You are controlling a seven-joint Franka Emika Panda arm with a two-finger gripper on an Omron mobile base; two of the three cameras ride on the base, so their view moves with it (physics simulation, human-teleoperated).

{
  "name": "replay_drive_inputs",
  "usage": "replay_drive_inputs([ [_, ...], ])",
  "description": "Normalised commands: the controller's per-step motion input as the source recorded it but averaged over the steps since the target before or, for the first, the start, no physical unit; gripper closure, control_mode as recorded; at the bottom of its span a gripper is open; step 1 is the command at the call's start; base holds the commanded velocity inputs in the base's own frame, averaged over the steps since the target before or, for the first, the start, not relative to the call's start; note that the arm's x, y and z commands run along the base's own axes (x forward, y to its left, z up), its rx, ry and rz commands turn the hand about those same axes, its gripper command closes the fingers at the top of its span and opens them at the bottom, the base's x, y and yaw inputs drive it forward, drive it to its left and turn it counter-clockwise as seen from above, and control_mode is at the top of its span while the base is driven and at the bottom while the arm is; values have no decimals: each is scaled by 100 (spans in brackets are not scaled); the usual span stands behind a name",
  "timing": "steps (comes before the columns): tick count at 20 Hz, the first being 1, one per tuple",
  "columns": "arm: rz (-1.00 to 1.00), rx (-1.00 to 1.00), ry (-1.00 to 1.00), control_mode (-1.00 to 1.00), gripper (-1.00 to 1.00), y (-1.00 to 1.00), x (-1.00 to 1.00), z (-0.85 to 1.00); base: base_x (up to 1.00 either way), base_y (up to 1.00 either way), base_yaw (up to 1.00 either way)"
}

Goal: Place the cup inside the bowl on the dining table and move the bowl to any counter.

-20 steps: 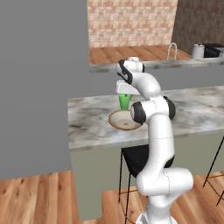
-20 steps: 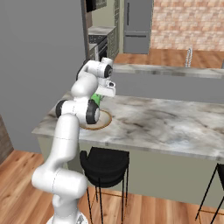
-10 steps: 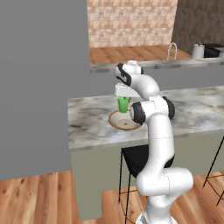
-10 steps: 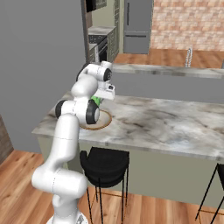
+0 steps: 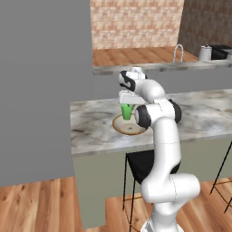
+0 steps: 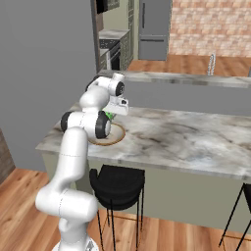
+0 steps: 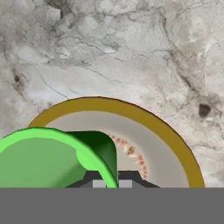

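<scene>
Marble dining table [image 5: 90, 131], cup over bowl at centre frame.
The bright green cup [image 5: 127, 111] (plain, handleless) is clamped in the gripper [image 5: 127, 107], just above the beige, brown-rimmed bowl [image 5: 130, 126]; the arm folds down from above, elbow at centre right.

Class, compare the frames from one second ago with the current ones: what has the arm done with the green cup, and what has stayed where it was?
The gripper has carried the cup downward, from above the bowl to just over its inside; it is still held, not let go. The bowl has stayed in place on the dining table, and the base views have not shifted.
</scene>
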Motion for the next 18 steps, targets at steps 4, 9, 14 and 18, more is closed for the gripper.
replay_drive_inputs([
  [4,0,0,-4,-100,100,0,0,-17,0,0,0],
  [9,0,0,0,-100,100,0,0,-14,0,0,0],
  [14,0,0,0,-100,100,0,0,-7,0,0,0],
  [18,0,0,0,-100,100,0,-4,-1,0,0,0],
])
